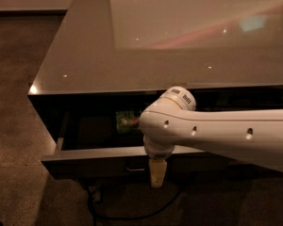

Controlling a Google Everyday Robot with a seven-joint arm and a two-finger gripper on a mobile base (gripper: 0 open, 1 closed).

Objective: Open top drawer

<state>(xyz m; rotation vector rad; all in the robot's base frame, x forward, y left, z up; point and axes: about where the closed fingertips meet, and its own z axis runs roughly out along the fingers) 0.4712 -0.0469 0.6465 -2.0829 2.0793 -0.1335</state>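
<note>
Dark grey-brown top drawer (94, 161) seen drawn well out under counter (85, 55), its front just behind hand (156, 173) | hand hung beside handle (135, 168); whether apart or together cannot be told | opening judged not yet done; further pull left.

One gripper (156, 181), low in front of the cabinet. One top drawer (92, 160) standing open, its front just behind the gripper. One small handle (136, 169) just left of the gripper. One green packet (127, 120) in the drawer, above the gripper and a little left. One white arm (221, 136) above it, with three small round holes. One dark cable (132, 216) on the floor below. One glossy countertop (80, 55) well above.
</note>
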